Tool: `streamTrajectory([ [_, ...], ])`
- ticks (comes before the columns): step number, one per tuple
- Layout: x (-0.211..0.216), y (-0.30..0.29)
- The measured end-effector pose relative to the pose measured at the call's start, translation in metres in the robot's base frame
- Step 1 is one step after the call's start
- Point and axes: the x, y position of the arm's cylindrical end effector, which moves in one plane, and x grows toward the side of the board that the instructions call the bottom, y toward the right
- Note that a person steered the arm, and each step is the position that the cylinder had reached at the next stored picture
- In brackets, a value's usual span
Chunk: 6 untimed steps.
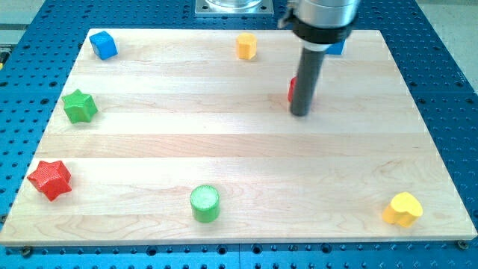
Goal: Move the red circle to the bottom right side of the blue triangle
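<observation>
Pale smooth wooden board, matt dark rod, perforated blue metal table

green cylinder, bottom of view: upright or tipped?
Upright: the green cylinder stands on end, its round top face showing.

No text, label, brand or number is readable anywhere.

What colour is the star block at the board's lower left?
Red: the star near the view's bottom left, clear in the camera view.
</observation>
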Motion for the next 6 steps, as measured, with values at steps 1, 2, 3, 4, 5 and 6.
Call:
streamTrajectory([
  [1, 0.01, 0.032],
  [2, 0.02, -0.042],
  [3, -0.057, 0.035],
  [4, -0.079, 0.083],
  [5, -0.024, 0.028],
  [6, -0.016, 0.158],
])
